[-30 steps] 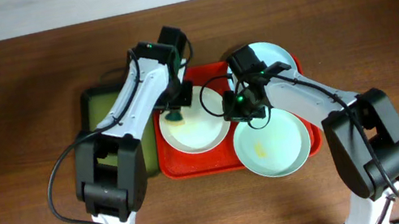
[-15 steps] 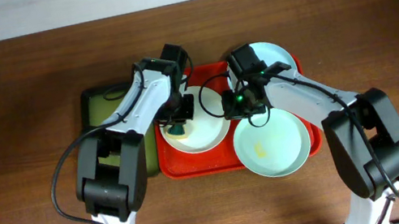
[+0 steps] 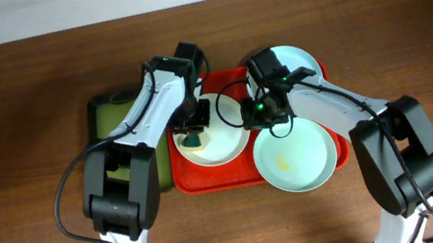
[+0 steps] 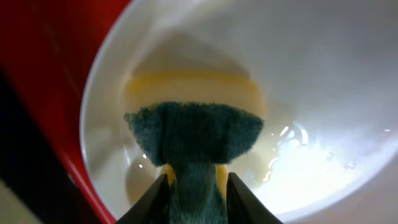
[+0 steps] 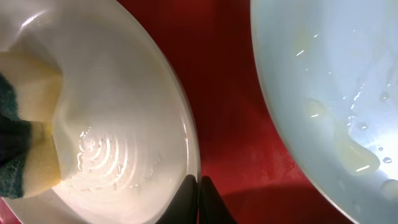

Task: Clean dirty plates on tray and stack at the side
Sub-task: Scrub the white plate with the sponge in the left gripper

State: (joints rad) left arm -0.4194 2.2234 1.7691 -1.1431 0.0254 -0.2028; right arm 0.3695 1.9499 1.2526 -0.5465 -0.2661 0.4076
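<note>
Dark wood table (image 3: 6, 96) in the overhead view carries the red tray (image 3: 213, 177) with 3 plates (white plate (image 3: 225, 142), pale green plate (image 3: 299, 160), pale blue plate (image 3: 299, 58)). From the left wrist, the left gripper (image 4: 194, 190) is closing on a sponge (image 4: 193, 134) in the white plate. From the right wrist, the right gripper (image 5: 199, 190) seems pinched on that plate's rim.

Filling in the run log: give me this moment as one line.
left gripper: closing on sponge in white plate | right gripper: pinching that plate's rim | red tray: plate on it | stack: not started
</note>
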